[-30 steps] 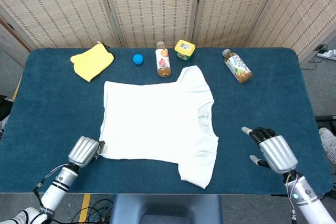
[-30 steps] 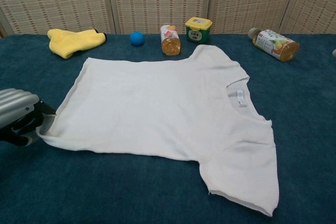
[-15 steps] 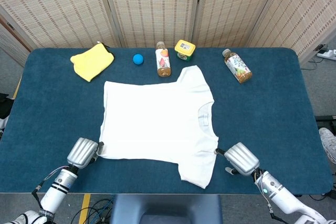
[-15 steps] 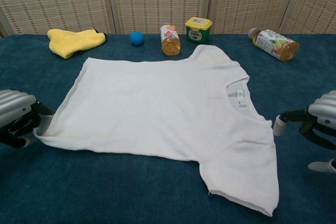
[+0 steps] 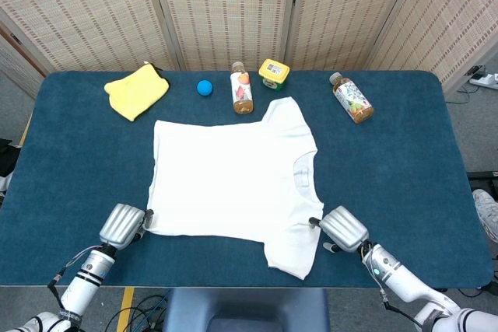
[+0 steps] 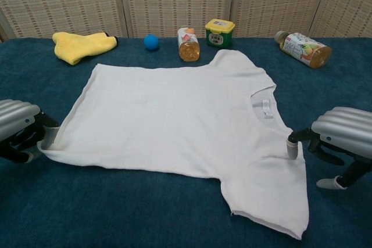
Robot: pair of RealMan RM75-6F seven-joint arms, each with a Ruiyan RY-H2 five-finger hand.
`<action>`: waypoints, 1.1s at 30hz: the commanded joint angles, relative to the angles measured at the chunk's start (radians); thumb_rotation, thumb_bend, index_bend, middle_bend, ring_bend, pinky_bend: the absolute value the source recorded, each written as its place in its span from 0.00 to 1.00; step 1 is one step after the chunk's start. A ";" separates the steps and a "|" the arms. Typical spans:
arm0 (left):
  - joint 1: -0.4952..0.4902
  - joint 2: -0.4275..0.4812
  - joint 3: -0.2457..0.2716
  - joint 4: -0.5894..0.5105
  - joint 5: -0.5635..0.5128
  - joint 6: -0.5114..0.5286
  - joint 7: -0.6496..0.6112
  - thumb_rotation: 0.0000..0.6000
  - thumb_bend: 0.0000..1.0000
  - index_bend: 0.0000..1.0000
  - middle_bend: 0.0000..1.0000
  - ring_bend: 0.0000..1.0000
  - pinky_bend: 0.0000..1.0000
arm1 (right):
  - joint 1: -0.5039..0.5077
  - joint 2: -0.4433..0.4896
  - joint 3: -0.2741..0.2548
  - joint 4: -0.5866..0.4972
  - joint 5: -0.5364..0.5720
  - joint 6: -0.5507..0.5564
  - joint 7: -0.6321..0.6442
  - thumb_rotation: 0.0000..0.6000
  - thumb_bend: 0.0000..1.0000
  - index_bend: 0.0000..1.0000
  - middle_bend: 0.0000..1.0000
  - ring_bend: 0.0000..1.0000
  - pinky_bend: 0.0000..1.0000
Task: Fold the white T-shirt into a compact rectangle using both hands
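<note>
Head view: white T-shirt (image 5: pixel 233 180) lies flat on the bench (image 5: pixel 70 161) between both hands, left hand (image 5: pixel 123 225) at its hem corner, right hand (image 5: pixel 342 228) beside the near sleeve, ready for a fold. Chest view: left hand (image 6: pixel 20 136) pinches the hem corner, while right hand (image 6: pixel 340 143), fingers curled, touches a fingertip (image 6: pixel 292 148) to the shoulder edge without clearly gripping.

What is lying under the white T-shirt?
Under the white T-shirt only the blue table cover shows around its edges. Whatever else might lie beneath is covered by the cloth and cannot be seen.

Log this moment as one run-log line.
left hand: grips T-shirt hem corner | right hand: fingertip touches near sleeve | T-shirt: flat, unfolded
</note>
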 commanded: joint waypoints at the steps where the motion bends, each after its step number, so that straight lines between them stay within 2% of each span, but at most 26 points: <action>1: 0.000 0.000 -0.001 0.001 -0.001 0.000 0.000 1.00 0.48 0.65 0.88 0.81 0.92 | 0.007 -0.009 -0.002 0.011 0.006 0.001 0.004 1.00 0.19 0.40 0.83 0.91 1.00; 22: 0.005 -0.001 -0.003 0.000 -0.011 0.001 0.002 1.00 0.48 0.65 0.88 0.81 0.92 | 0.051 -0.047 -0.013 0.062 0.036 -0.009 0.014 1.00 0.19 0.47 0.85 0.93 1.00; 33: 0.009 0.001 -0.004 0.001 -0.015 0.002 0.002 1.00 0.48 0.64 0.88 0.81 0.92 | 0.076 -0.068 -0.015 0.078 0.034 -0.001 0.028 1.00 0.22 0.49 0.86 0.93 1.00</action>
